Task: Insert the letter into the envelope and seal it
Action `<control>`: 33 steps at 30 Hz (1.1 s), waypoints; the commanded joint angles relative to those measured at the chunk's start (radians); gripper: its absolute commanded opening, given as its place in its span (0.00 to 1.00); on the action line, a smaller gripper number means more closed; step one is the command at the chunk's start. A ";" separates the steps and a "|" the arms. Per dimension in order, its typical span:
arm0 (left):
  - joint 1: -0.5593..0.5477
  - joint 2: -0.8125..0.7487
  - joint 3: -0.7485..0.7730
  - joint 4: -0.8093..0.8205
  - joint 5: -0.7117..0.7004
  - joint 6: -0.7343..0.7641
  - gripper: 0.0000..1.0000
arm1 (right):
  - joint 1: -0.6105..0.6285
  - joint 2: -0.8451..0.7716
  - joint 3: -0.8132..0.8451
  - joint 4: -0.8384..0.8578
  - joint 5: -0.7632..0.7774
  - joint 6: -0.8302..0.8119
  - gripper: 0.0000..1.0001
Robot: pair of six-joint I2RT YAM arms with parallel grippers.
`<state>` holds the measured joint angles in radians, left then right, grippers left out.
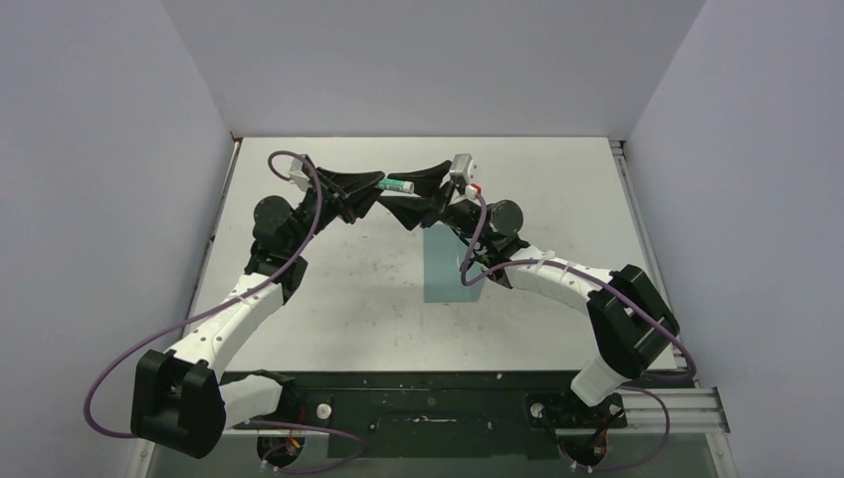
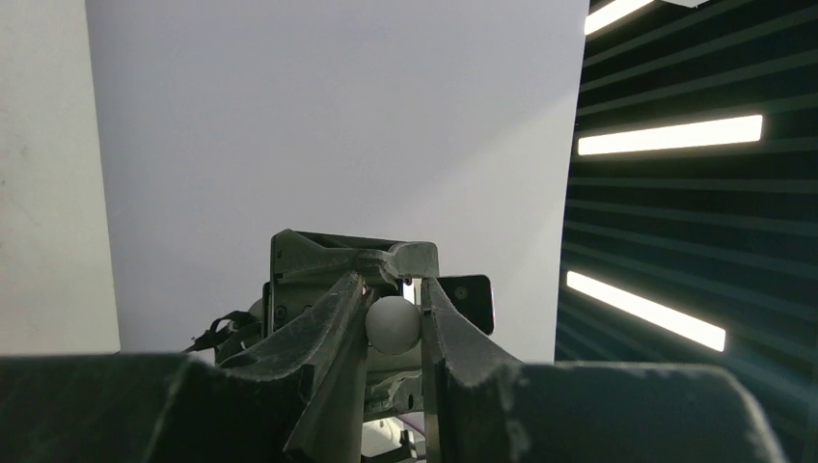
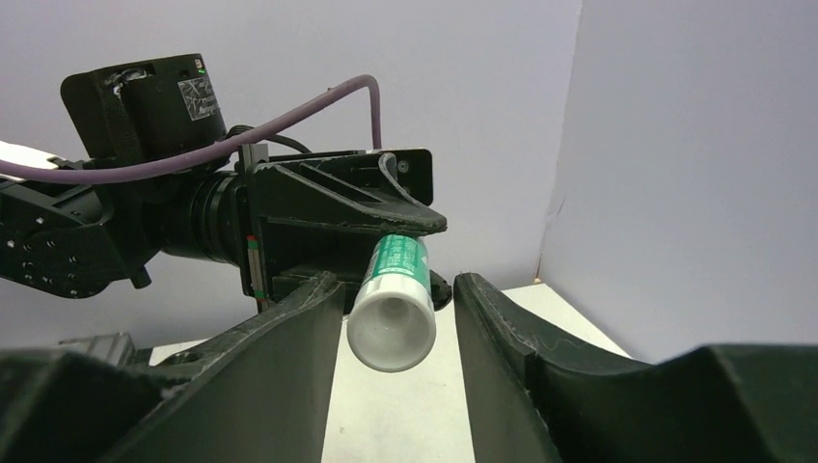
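Note:
The teal envelope (image 1: pixel 445 267) lies flat on the table, below the two grippers and partly under my right arm. The tan letter is not in view. My left gripper (image 1: pixel 375 189) is raised above the table and shut on a white-and-green glue tube (image 1: pixel 399 184), held level. In the left wrist view the fingers (image 2: pixel 439 328) clamp the tube's round white end (image 2: pixel 394 323). My right gripper (image 1: pixel 420 183) faces it, open. In the right wrist view its jaws stand either side of the tube's open white end (image 3: pixel 391 330) without touching.
Grey walls close the table (image 1: pixel 328 299) at the back and both sides. A black rail (image 1: pixel 428 403) runs along the near edge at the arm bases. Purple cables (image 1: pixel 309 184) loop off both arms.

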<state>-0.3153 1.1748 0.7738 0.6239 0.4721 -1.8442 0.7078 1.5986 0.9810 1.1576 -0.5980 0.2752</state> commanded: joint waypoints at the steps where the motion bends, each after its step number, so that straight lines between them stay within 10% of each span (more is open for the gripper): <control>1: -0.004 -0.024 0.007 0.025 0.001 0.028 0.00 | 0.001 -0.043 0.018 0.037 -0.010 -0.012 0.50; 6: -0.004 -0.019 0.007 0.025 0.004 0.028 0.00 | 0.001 -0.039 0.022 0.059 -0.002 0.005 0.59; 20: -0.004 -0.024 -0.001 0.005 0.008 0.025 0.00 | 0.001 -0.031 0.021 0.058 0.030 0.011 0.53; 26: -0.004 -0.018 0.001 0.014 0.013 0.020 0.00 | 0.002 -0.029 0.027 0.038 0.035 0.002 0.33; 33: -0.004 -0.020 -0.004 0.000 0.013 0.023 0.00 | 0.004 -0.027 0.032 0.035 0.045 0.001 0.40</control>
<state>-0.3153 1.1748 0.7738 0.6060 0.4751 -1.8286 0.7078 1.5967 0.9810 1.1580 -0.5617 0.2878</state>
